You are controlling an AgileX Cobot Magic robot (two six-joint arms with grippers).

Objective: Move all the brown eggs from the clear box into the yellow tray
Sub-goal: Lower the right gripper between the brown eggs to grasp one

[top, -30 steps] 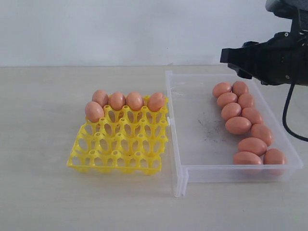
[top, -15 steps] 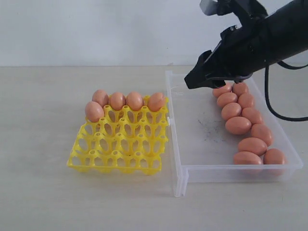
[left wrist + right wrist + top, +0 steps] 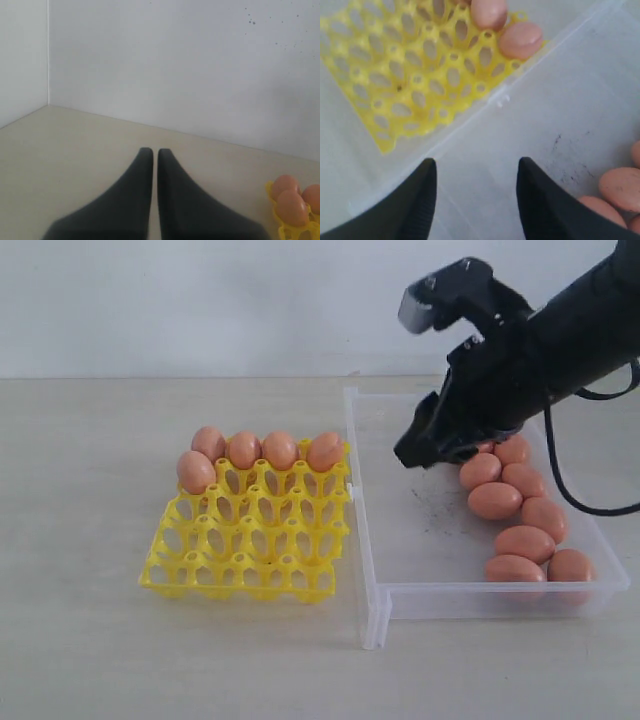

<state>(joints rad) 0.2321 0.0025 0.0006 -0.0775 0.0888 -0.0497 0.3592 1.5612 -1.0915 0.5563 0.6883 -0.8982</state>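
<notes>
The yellow tray (image 3: 250,540) sits left of the clear box (image 3: 420,530) and holds several brown eggs (image 3: 279,450) along its far row. More brown eggs (image 3: 495,500) lie in a line along the box's right side. My right gripper (image 3: 412,452) hangs open over the far half of the box floor, left of that line, with nothing between its fingers; my arm hides the farthest eggs. In the right wrist view the gripper (image 3: 476,162) points at bare box floor (image 3: 560,100), with the tray (image 3: 410,75) beyond. My left gripper (image 3: 151,151) is shut and empty over bare table.
The box's low left wall (image 3: 355,510) stands between the tray and the box floor. Dark smudges (image 3: 432,502) mark the floor. A white wall (image 3: 200,300) closes off the back of the table. A tray corner with eggs (image 3: 292,207) shows in the left wrist view.
My right arm has swung in from the right edge, leftward and down, and now hangs over the box's far half. Eggs, tray and box have not moved.
</notes>
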